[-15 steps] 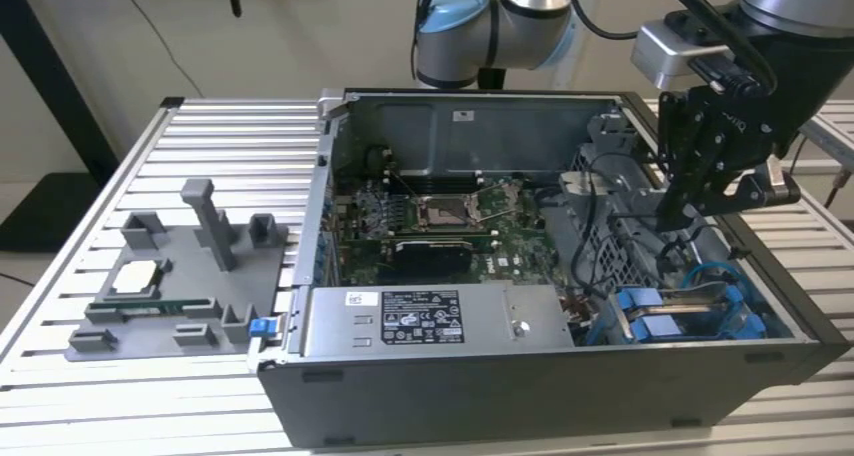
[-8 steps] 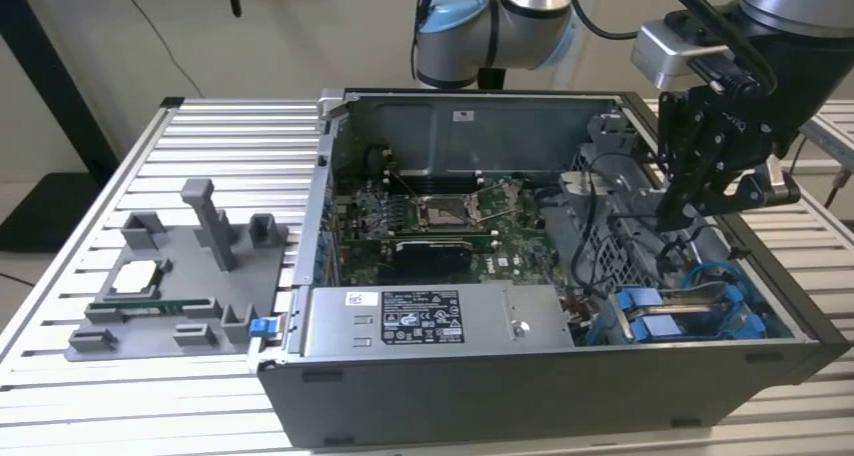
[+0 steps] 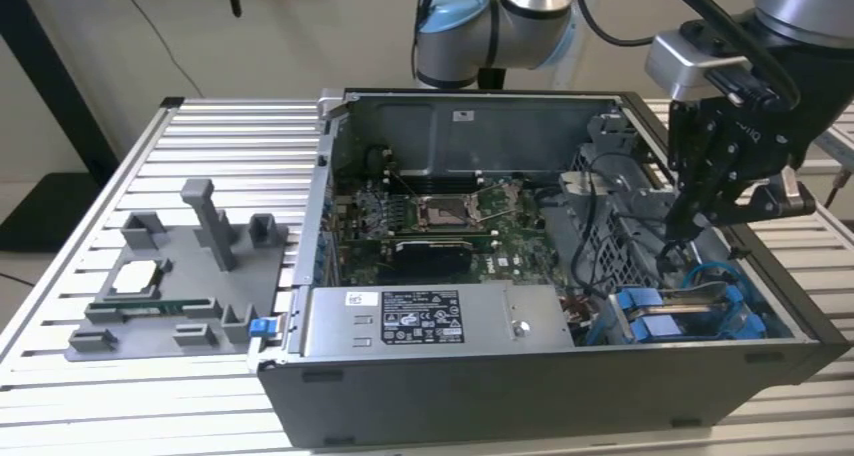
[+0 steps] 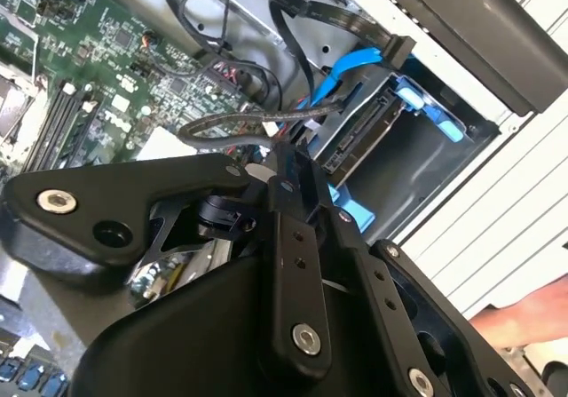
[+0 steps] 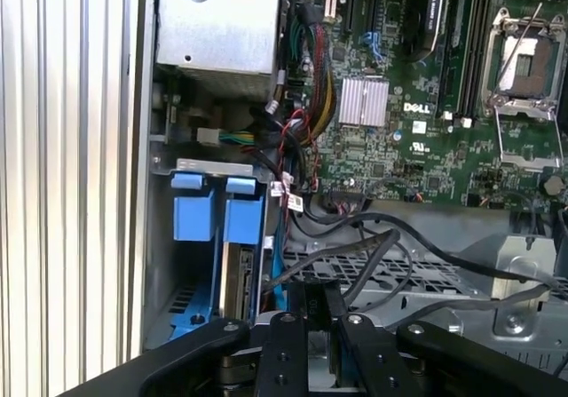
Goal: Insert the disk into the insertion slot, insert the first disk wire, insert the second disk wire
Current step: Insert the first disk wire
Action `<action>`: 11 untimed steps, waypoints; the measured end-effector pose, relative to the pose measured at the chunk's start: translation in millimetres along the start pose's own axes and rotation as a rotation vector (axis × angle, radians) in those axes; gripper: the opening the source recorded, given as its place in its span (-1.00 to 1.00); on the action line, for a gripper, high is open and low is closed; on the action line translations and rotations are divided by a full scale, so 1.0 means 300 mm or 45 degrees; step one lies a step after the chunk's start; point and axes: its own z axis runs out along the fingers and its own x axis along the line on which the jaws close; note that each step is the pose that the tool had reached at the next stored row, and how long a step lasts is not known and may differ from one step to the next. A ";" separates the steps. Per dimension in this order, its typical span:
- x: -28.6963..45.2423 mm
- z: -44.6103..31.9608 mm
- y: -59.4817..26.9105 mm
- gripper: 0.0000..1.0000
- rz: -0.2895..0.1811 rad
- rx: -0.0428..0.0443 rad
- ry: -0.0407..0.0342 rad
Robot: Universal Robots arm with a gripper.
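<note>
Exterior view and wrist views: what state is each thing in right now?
computer case: open, side panel off.
disk: seated in the insertion slot.
gripper: at about the height of the case's open top, over the wires.
wires: plugged or not, cannot tell.

**Slatted metal table [image 3: 200, 136] bears an open computer case [image 3: 534, 401] and a grey parts fixture [image 3: 174, 276]**
You see the case, open on top, standing on the slats toward the exterior view's right, its near wall close to the table's front edge. Just beside it, on the exterior view's left, the fixture lies flat on the same slats with its posts upright. Bare slats run behind both and along the table's left edge.
</note>
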 end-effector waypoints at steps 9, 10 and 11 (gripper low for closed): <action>0.076 0.009 -0.031 -1.00 0.001 -0.013 -0.0007; 0.085 0.009 -0.033 -1.00 0.001 -0.013 -0.0006; 0.093 0.010 -0.034 -1.00 0.001 -0.014 -0.0006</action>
